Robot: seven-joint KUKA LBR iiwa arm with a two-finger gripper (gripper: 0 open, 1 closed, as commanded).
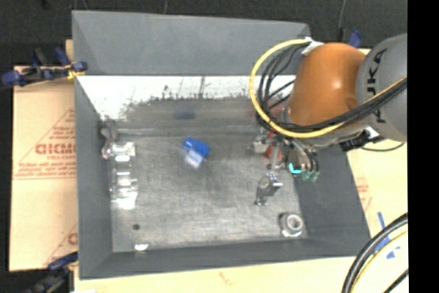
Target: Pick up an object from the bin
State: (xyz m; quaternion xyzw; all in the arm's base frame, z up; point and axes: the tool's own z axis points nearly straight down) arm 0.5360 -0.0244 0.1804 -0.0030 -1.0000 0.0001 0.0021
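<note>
The grey arm [385, 79] bears the black lettering "KUKA".

The tool [266, 190] hangs near a metal ring [293, 223].

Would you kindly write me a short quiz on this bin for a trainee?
1. True or false: the gripper holds the blue block.
2. Which thing lies nearest the gripper? A) metal ring B) blue block C) clear piece
3. Fill in: the clear piece lies by the bin wall on the view's ___.
Key: 1 false, the block lies apart from it; 2 A; 3 left.
</note>
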